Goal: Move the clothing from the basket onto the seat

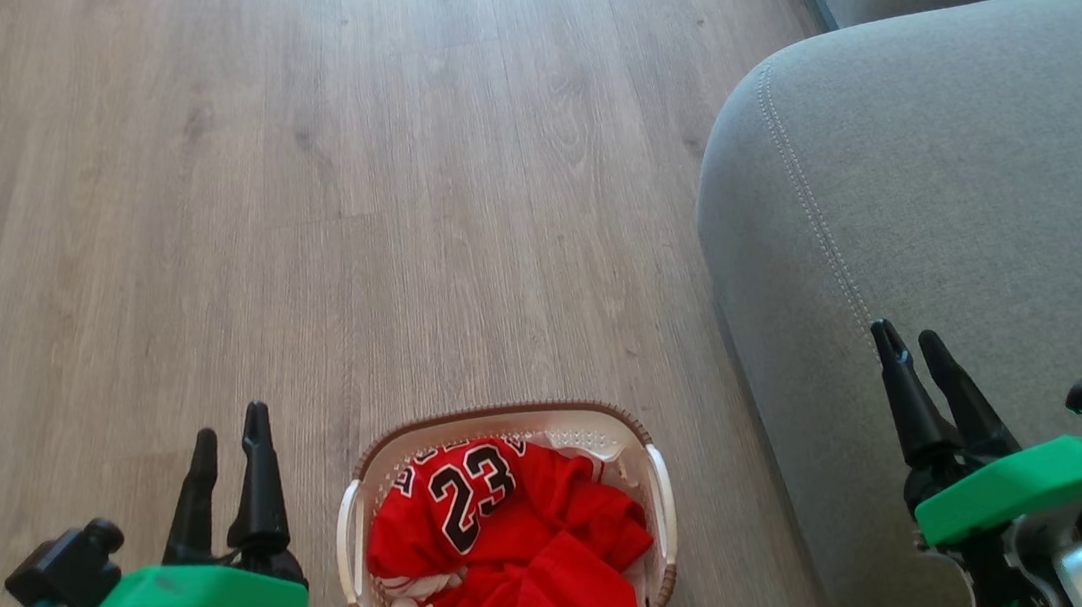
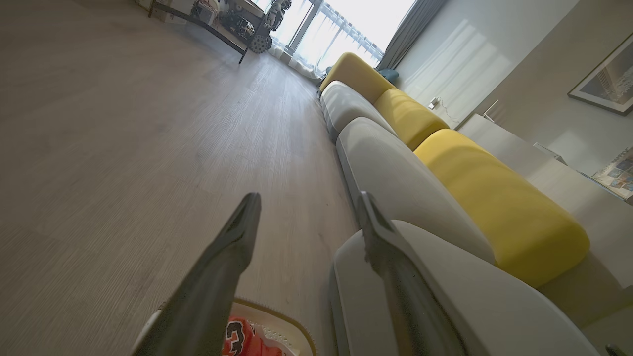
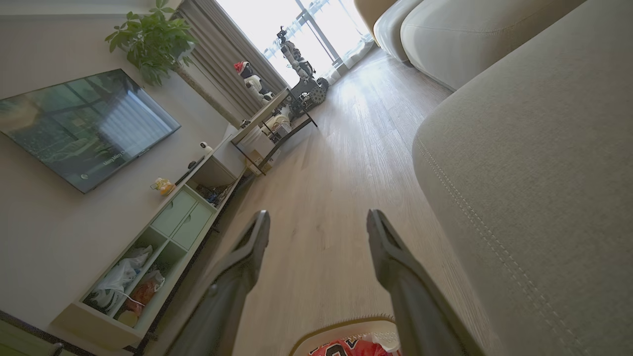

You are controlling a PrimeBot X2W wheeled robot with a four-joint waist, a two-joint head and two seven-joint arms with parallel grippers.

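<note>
The white perforated basket [image 1: 659, 492] with a brown rim stands on the wood floor at the bottom centre of the head view. Red clothing [image 1: 527, 556] fills it, a jersey numbered 23 on top. The grey-green seat [image 1: 972, 198] rises just right of the basket. My left gripper [image 1: 231, 439] hovers open to the left of the basket, holding nothing. My right gripper [image 1: 907, 337] hovers open over the seat's front part, also holding nothing. The left wrist view shows the open left gripper [image 2: 309, 200], the basket's rim [image 2: 292, 324] and a bit of clothing [image 2: 245, 341]. The right wrist view shows the open right gripper [image 3: 317, 217], the basket [image 3: 341, 329] and the seat [image 3: 534, 163].
Bare wood floor [image 1: 337, 184] stretches ahead and to the left of the basket. More sofa cushions, grey and yellow [image 2: 484, 198], run on beyond the seat. A TV cabinet [image 3: 163, 242] and a low table [image 3: 269, 126] line the far side of the room.
</note>
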